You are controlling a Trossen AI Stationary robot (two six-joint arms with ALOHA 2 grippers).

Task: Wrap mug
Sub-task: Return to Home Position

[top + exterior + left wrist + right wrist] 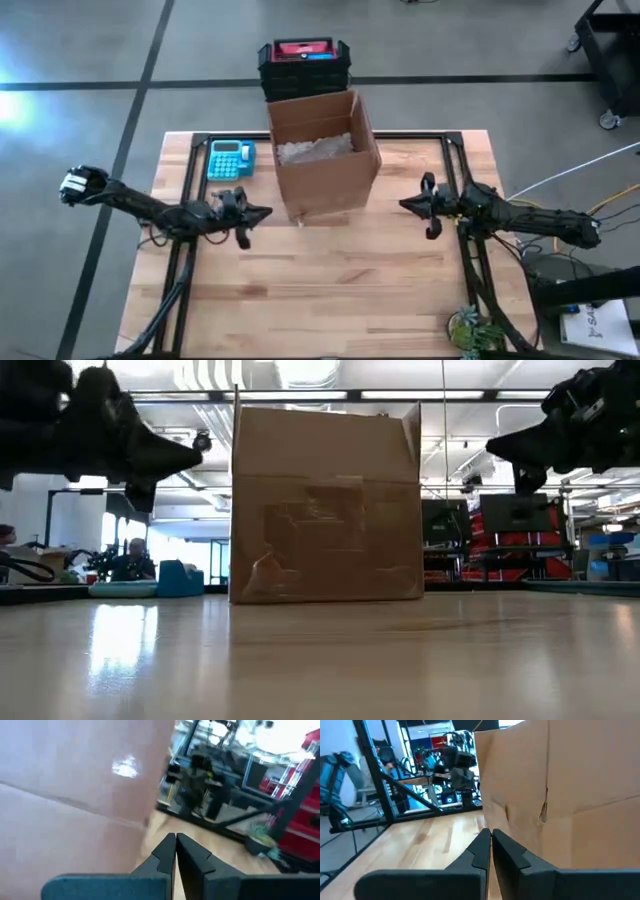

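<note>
A cardboard box (325,160) stands open-topped toward the far middle of the wooden counter (330,290). Crumpled bubble wrap (315,148) lies inside it. No mug shows through the wrap, so the mugs' exact place cannot be told. The left tool (265,211) hangs above the counter just off the box's left side, its two fingers pressed together and holding nothing. The right tool (404,204) hangs off the box's right side, a little farther out, and it is likewise closed tip to tip and empty. A blue calculator (230,159) lies on the counter left of the box.
</note>
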